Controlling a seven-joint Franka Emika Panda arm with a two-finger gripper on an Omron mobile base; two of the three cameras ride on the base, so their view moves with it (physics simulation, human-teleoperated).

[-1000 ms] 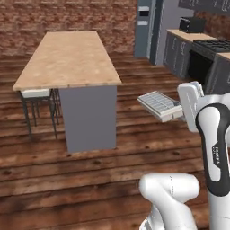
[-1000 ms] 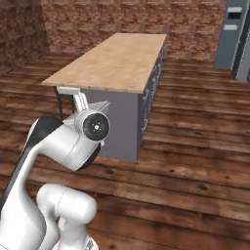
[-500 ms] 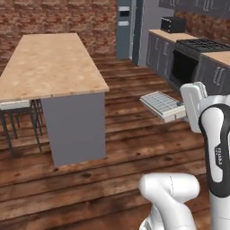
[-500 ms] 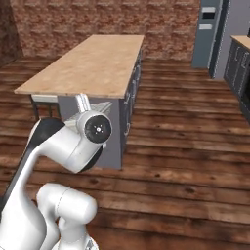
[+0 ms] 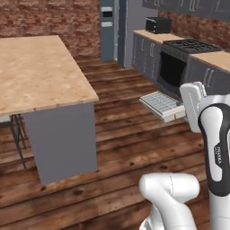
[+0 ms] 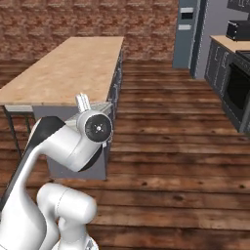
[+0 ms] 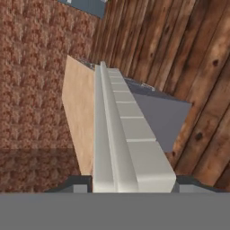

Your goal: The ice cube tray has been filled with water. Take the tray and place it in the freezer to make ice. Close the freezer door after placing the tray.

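The ice cube tray is a pale gridded slab held out level above the wooden floor, left of the white hand. My gripper is shut on its near end. In the hand view the tray runs edge-on away from the gripper, with a dark fingertip on either side of it. The slate-blue freezer stands at the far wall, its freezer door carrying a pale dispenser panel. The freezer also stands far right in the right base view. Whether the door is ajar I cannot tell from here.
A long wood-topped island fills the left side, with a stool at its near end. Dark cabinets with a black oven and a small black appliance line the right wall. Open wooden floor runs between them toward the freezer.
The whole picture has shifted as the base drives and turns: the island slid left and the freezer and oven came nearer. The tray stays held the same way in the gripper.
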